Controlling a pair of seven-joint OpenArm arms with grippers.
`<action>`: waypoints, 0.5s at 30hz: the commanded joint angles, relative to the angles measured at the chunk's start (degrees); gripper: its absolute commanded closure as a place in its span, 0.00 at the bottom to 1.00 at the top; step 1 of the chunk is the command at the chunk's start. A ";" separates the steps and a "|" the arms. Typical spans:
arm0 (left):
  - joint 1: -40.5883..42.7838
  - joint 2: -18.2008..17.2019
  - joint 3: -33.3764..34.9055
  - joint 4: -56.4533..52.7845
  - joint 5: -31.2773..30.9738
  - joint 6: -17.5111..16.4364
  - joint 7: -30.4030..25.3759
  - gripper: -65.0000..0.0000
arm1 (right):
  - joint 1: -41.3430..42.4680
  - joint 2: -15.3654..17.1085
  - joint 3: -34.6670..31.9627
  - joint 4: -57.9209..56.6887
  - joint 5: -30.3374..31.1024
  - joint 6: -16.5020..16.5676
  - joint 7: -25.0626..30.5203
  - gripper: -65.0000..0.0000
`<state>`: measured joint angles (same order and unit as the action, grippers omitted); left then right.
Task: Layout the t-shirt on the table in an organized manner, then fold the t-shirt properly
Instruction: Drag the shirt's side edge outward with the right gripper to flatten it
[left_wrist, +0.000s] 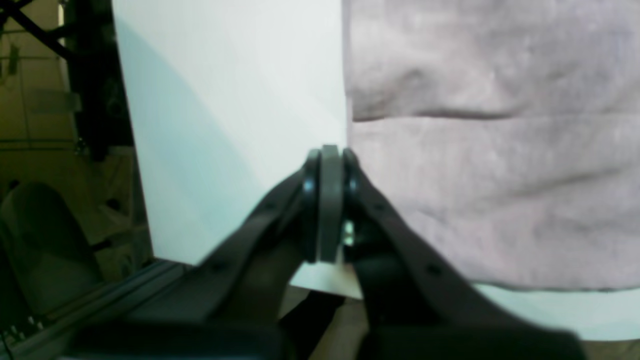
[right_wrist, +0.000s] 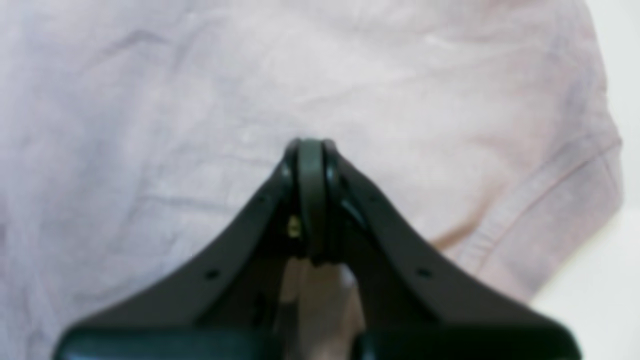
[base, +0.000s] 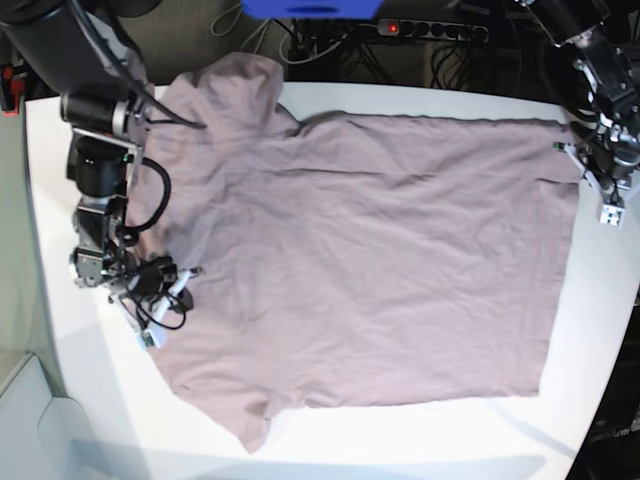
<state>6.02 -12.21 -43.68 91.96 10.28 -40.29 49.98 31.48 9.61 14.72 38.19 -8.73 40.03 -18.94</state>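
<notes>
The mauve-pink t-shirt (base: 370, 260) lies spread flat on the white table (base: 90, 400), its hem toward the right and its sleeves toward the left in the base view. My left gripper (left_wrist: 330, 150) is shut with nothing in it, and its tips hover right at the hem edge of the t-shirt (left_wrist: 475, 175), beside bare table (left_wrist: 225, 100). In the base view this gripper (base: 600, 195) sits at the far right. My right gripper (right_wrist: 311, 142) is shut and empty above the t-shirt (right_wrist: 150, 125) near a sleeve. It shows in the base view (base: 150, 325) at the left.
The table's corner and edge run close to the left gripper, with a dark chair (left_wrist: 40, 240) and floor beyond. A power strip (base: 430, 28) with cables lies behind the far table edge. A strip of bare table (right_wrist: 600, 310) shows past the sleeve.
</notes>
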 joint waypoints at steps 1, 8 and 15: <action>-0.53 -0.85 -0.23 0.74 -0.13 0.29 -0.61 1.00 | 2.49 0.81 -0.08 -0.52 -0.19 -0.03 0.17 1.00; -0.44 -0.85 -0.23 0.48 -0.13 0.29 -0.61 1.00 | 5.13 3.45 -0.08 -5.27 -0.19 -12.73 0.35 1.00; -0.44 -0.06 -0.23 0.74 -0.13 0.29 -0.61 1.00 | 5.13 4.94 -0.08 -5.45 -0.19 -19.77 0.35 1.00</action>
<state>6.11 -11.22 -43.72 91.59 10.26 -40.32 50.00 35.07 13.82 14.61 32.21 -8.78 20.91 -18.59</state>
